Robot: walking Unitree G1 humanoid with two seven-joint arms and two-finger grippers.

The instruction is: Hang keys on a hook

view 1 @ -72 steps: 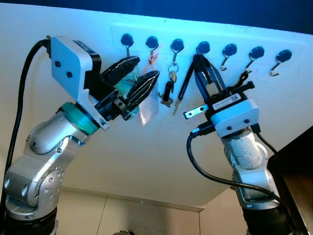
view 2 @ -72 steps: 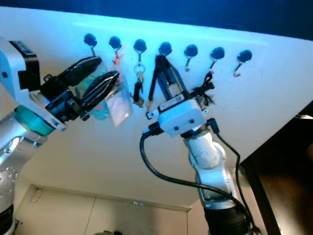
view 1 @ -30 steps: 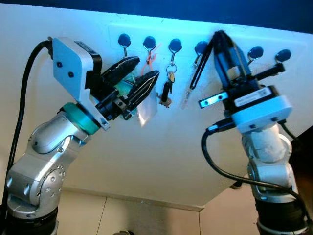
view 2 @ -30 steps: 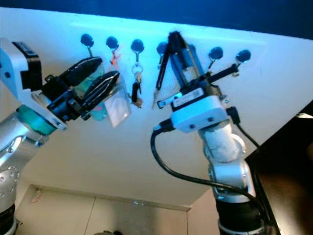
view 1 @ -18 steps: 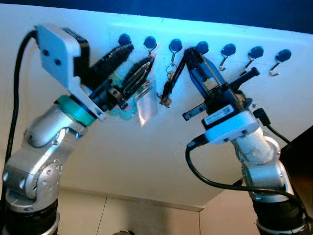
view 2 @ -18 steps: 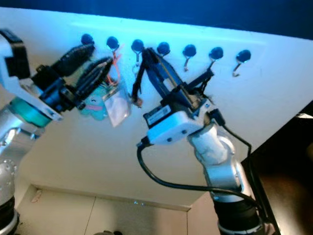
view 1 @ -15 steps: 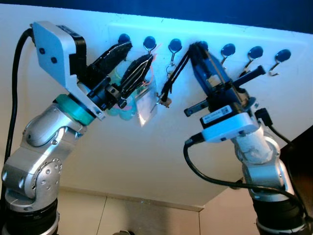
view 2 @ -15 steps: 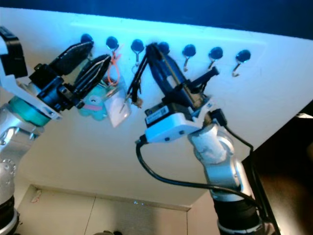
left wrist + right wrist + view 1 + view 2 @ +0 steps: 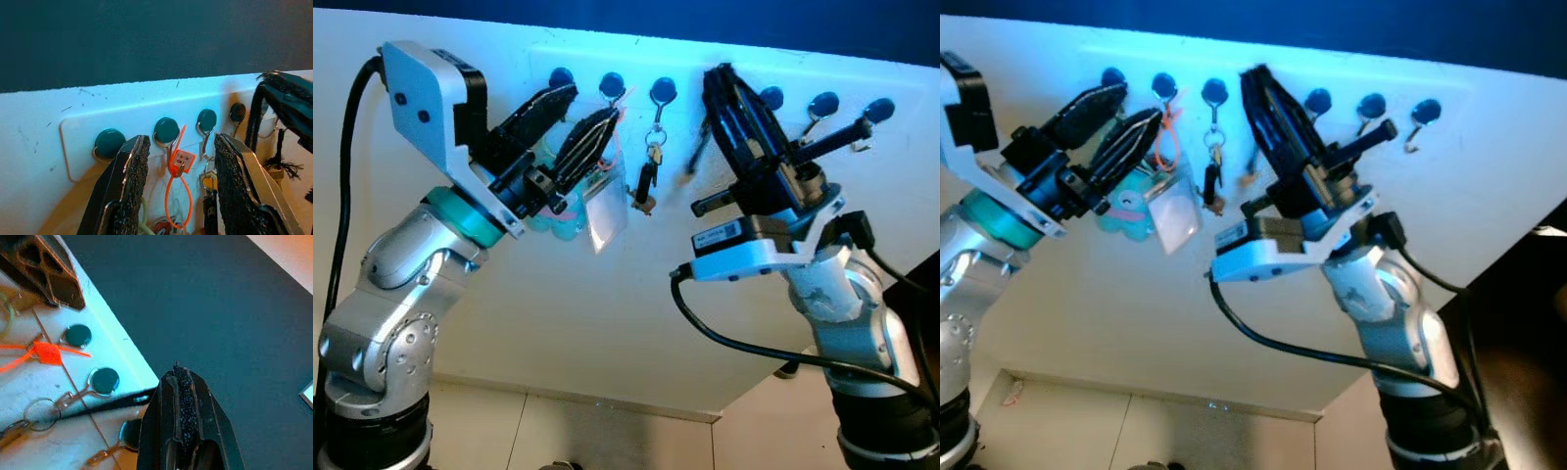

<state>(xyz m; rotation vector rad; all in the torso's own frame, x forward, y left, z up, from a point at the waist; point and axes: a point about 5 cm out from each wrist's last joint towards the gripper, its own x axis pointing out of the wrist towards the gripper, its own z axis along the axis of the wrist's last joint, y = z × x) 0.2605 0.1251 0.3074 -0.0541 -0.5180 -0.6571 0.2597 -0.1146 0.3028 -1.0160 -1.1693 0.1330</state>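
Some keys (image 9: 648, 176) hang by their ring from a hook (image 9: 662, 94) on the wall rack (image 9: 705, 61), but the ones to be hung are still in the right hand. The left hand (image 9: 570, 132), fingers spread and holding nothing, sits at the orange tag (image 9: 181, 159). The right hand (image 9: 1261, 93), pressed shut on the black strap of the keys, is beside the neighbouring hook. Hanging the held keys on a hook is still left.

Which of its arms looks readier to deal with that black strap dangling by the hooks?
Right, probably. The right tool is shut and raised to the hook row, with the black strap hanging from it. The left tool is open around the orange tag, further left.
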